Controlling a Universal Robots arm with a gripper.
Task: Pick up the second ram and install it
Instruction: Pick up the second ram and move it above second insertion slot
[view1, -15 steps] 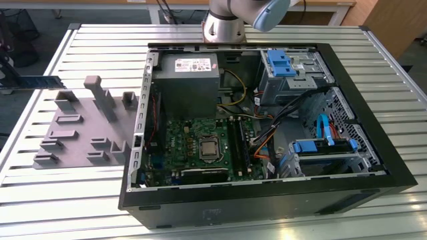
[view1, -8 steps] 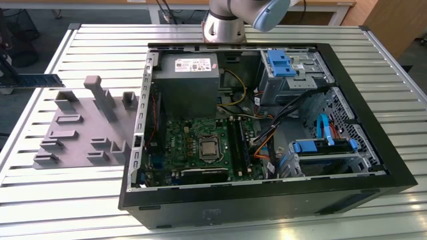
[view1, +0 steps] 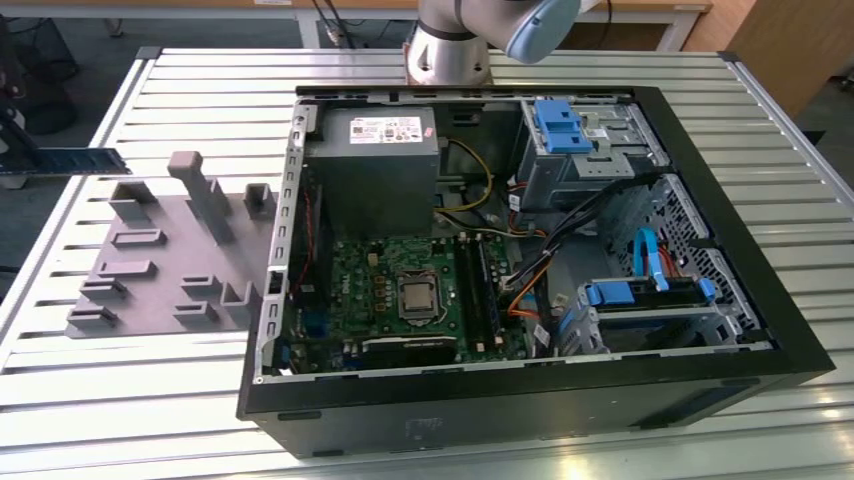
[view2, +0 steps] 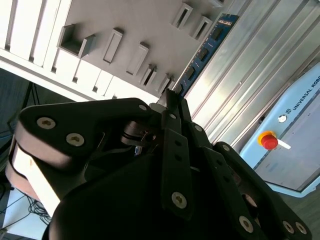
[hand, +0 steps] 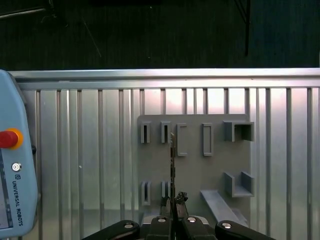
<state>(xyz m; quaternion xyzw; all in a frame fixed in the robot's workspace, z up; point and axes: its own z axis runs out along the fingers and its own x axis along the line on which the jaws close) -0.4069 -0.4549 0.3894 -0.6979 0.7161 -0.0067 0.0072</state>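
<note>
Exterior view first: gripper (view1: 16, 160) at the far left edge, pinched shut on the ram stick (view1: 80, 162), holding it level, out beyond the grey tray (view1: 167, 265) and well apart from the open computer case (view1: 534, 400). Likely trouble on any trip into that case: catching the loose cables (view1: 534, 265) lying just beside the memory slots (view1: 477, 285), or meeting a slot crooked and stressing the main board (view1: 360, 290). Held in the case: that green board with a silver processor (view1: 418, 297), a grey power box (view1: 374, 165), blue-tabbed drive cages (view1: 601, 150). Slots filled or bare: impossible to tell. Second wrist view: gripper (view2: 172, 97) closed on one end only of the stick (view2: 210, 45), black chips showing, the free length reaching out over the slatted table (view2: 240, 75) near the tray (view2: 140, 20). Judged a short hold, so prone to swinging or slipping under a knock. First wrist view: stick (hand: 172, 160) edge-on, a thin line running out from the gripper (hand: 173, 202) across the tray (hand: 200, 172). Risk of clipping a raised post. Pockets (hand: 181, 140) of the tray bare as far as visible. Control pendant (hand: 12, 165) lying on the table beside the tray.
</note>
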